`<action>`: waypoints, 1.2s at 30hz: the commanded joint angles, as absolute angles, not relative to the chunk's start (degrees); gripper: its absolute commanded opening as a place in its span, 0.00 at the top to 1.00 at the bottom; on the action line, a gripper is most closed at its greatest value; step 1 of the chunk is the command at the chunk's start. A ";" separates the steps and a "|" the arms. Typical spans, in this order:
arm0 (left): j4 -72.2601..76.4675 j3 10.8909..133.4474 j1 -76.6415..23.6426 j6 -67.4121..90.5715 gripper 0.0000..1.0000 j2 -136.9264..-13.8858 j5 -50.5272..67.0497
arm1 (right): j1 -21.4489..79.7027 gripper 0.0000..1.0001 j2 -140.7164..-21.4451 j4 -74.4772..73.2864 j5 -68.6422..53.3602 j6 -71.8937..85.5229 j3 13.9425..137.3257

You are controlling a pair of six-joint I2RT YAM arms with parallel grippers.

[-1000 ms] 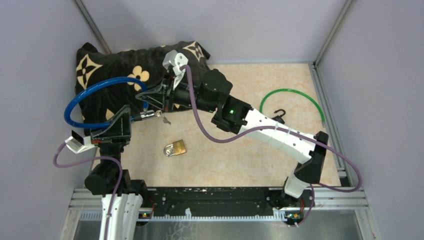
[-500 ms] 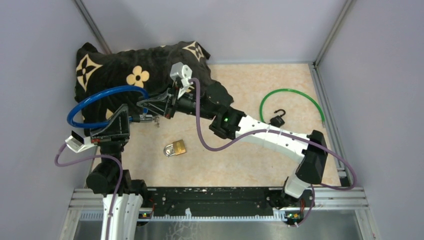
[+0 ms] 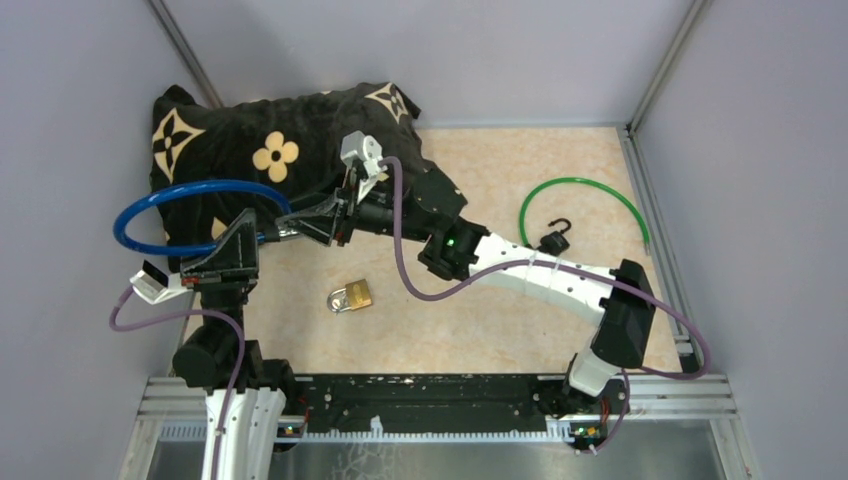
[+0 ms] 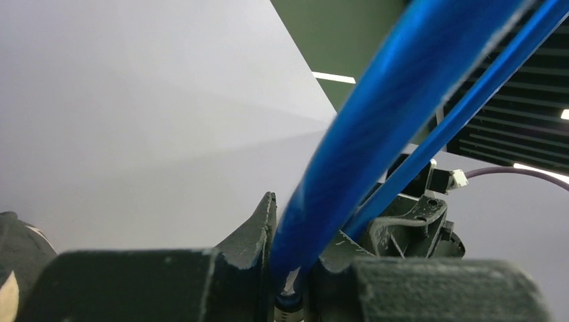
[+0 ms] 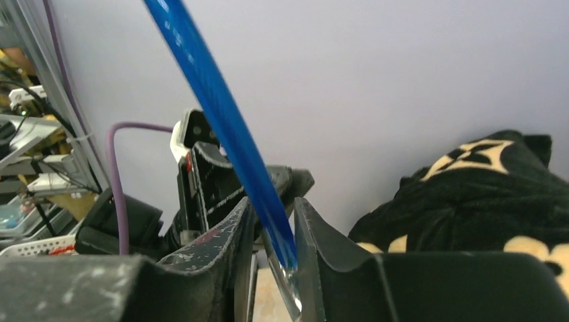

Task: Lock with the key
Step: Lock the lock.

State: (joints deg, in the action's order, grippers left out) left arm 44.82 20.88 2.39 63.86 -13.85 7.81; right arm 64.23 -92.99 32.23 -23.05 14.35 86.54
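A blue cable lock forms a loop over the left of the table. My left gripper is shut on its end; the cable rises from between the left fingers. My right gripper meets that same end from the right. In the right wrist view its jaws stand nearly closed around a silver metal tip with the blue cable running up from it. The key is hidden. A brass padlock lies on the table below both grippers.
A black blanket with cream flower patterns lies at the back left, under the loop. A green cable loop with a small black open padlock lies at the right. Grey walls enclose the table.
My right gripper has moved down onto the cable lock's end and opened a little. The blue loop has swung slightly left.
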 commanded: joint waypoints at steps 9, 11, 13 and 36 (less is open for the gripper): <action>48.15 21.27 2.53 64.09 1.00 -12.79 8.27 | 62.23 0.04 -91.26 15.05 -30.21 9.42 92.90; 48.10 21.20 2.49 63.90 1.00 -12.75 8.51 | 61.48 0.02 -91.12 10.59 -31.81 6.81 94.67; 47.84 21.14 2.47 63.81 1.00 -12.74 9.03 | 60.94 0.02 -91.29 6.44 -33.76 4.28 97.05; 46.98 20.51 2.52 64.08 1.00 -12.53 8.78 | 61.78 0.54 -95.11 0.40 -31.75 1.77 102.86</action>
